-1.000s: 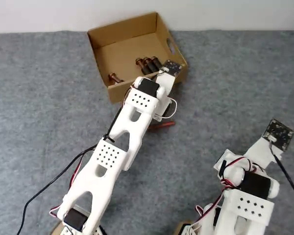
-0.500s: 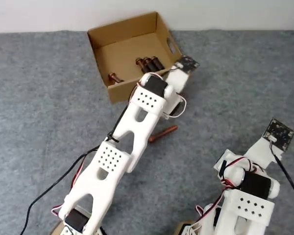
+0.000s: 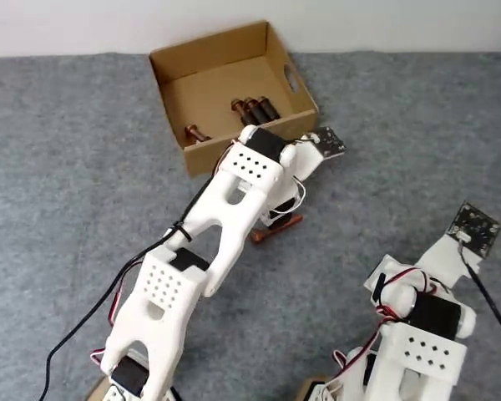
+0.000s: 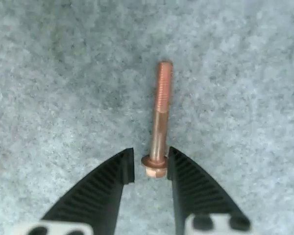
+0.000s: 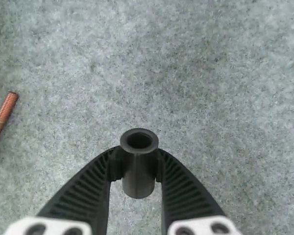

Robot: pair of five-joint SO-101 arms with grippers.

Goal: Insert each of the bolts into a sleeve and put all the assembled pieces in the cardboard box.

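The copper-coloured bolt point(image 4: 158, 112) lies flat on the mat just near of the cardboard box point(image 3: 209, 40), flanged head at one end and thread on the other half. My left gripper point(image 4: 151, 164) straddles that head, jaws narrowly apart, seemingly not pinching yet. My right gripper point(image 5: 137, 164) clamps a short black sleeve point(image 5: 138, 174) (bore up) at near right. Assembled pieces point(image 3: 252, 109) sit in the box. Grey felt-like mat point(image 3: 67, 167) covers the table; a white wall point(image 3: 67, 25) runs behind.
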